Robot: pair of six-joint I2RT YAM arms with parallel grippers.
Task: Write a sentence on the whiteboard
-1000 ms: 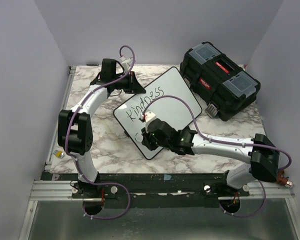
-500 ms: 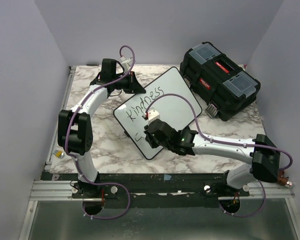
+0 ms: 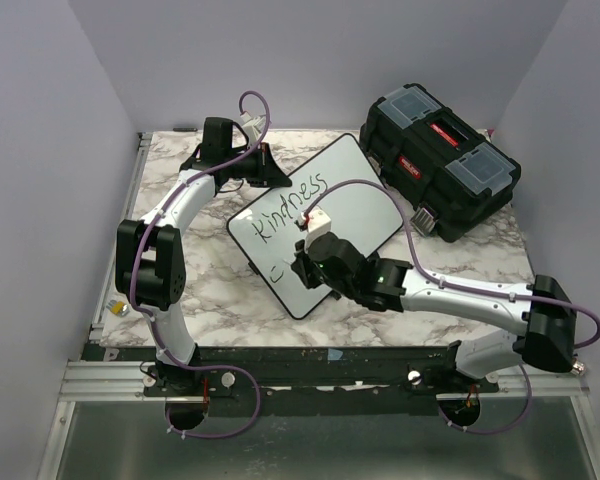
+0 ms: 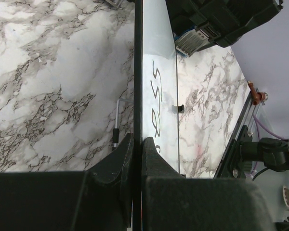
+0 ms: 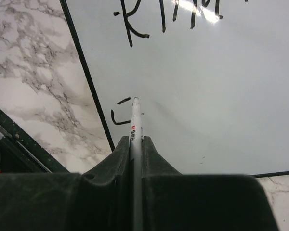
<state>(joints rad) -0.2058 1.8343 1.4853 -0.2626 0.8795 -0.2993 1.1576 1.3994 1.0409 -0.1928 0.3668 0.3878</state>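
The whiteboard [image 3: 360, 205] lies slanted on the marble table, with black lettering "kindness" [image 3: 292, 208] on its upper half and a first curved stroke [image 3: 276, 271] of a second line near its left edge. My left gripper [image 3: 272, 178] is shut on the board's far-left edge; in the left wrist view the fingers clamp the black frame [image 4: 137, 72]. My right gripper [image 3: 308, 270] hovers over the board's lower part, shut on a white marker [image 5: 135, 130] whose tip is lifted off the board near the curved stroke [image 5: 118, 118].
A black plastic toolbox [image 3: 440, 160] stands at the back right, close to the board's right corner. The table's metal rail [image 3: 280, 375] runs along the near edge. Purple walls enclose the left, back and right sides.
My right arm has shifted to the right and slightly up over the board with the marker. The curved stroke near the board's left edge now shows. The left arm has not moved.
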